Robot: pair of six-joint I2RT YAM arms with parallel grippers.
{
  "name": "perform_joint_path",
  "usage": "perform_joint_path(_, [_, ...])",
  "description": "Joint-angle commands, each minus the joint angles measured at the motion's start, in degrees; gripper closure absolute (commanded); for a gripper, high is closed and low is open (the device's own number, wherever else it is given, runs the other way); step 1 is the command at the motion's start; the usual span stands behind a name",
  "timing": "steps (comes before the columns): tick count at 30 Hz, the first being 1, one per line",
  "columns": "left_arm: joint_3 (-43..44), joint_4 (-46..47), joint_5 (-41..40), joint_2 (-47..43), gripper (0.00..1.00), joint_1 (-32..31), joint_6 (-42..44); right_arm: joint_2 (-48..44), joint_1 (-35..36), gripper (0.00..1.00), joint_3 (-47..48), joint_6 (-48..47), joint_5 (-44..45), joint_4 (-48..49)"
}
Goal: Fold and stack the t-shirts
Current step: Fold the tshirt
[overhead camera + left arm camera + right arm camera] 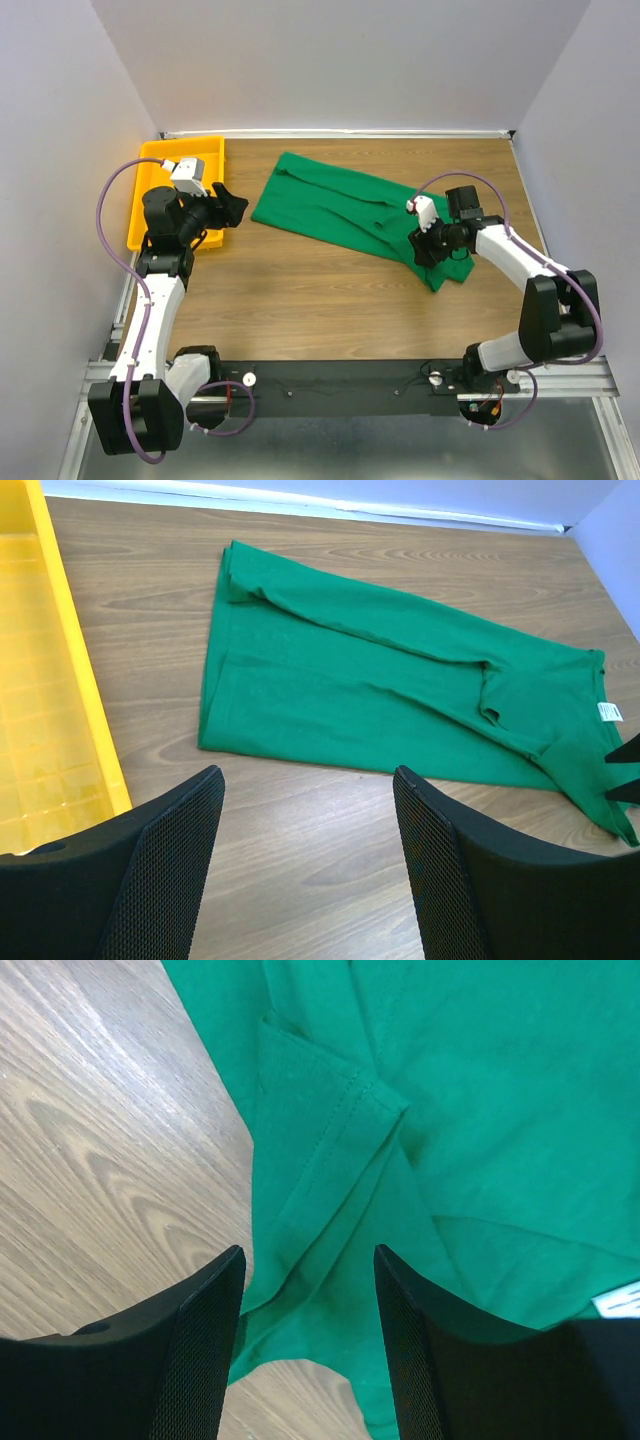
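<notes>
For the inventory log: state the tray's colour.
Yellow tray, plain, clearest in the left wrist view.

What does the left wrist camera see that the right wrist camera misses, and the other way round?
Only the left wrist view shows the yellow tray and nearly the whole green t-shirt. Only the right wrist view shows a stitched hem close up. Both show the t-shirt, its white neck tag, the wooden table, and their own gripper open: left gripper, right gripper.

tray (150,155) beside left pincer (234,208), bare tabletop (240,172) gap before t-shirt (335,205)
</notes>
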Motion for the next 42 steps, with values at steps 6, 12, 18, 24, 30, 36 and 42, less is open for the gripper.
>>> perform_joint_path(6, [-0.2, 0.5, 2.2, -1.0, 0.24, -0.1, 0.6, 2.9, -0.4, 0.41, 0.1, 3.5, 2.1, 0.8])
perform_joint_path(12, [-0.3, 0.5, 2.3, -1.1, 0.24, 0.0, 0.6, 4.5, -0.4, 0.47, 0.1, 3.6, 1.1, 0.8])
perform_joint_path(18, [-0.3, 0.5, 2.3, -1.1, 0.24, -0.1, 0.6, 6.1, -0.5, 0.51, 0.7, 3.8, 1.2, 0.9])
perform_joint_path(24, [-0.3, 0.5, 2.4, -1.1, 0.24, 0.0, 0.5, 5.6, -0.4, 0.76, 1.2, 4.1, 1.3, 0.9])
perform_joint_path(30, [-0.3, 0.5, 2.4, -0.9, 0.24, 0.0, 0.5, 3.8, -0.4, 0.83, 1.7, 4.3, 1.5, 0.9])
perform_joint_path(36, [-0.3, 0.7, 2.6, -0.5, 0.24, 0.0, 0.5, 2.7, -0.4, 0.93, 2.3, 4.3, 1.8, 0.8])
perform_joint_path(42, [-0.3, 0.6, 2.6, -0.5, 0.24, 0.0, 0.4, 3.0, -0.4, 0.99, 3.9, 4.2, 2.4, 0.9])
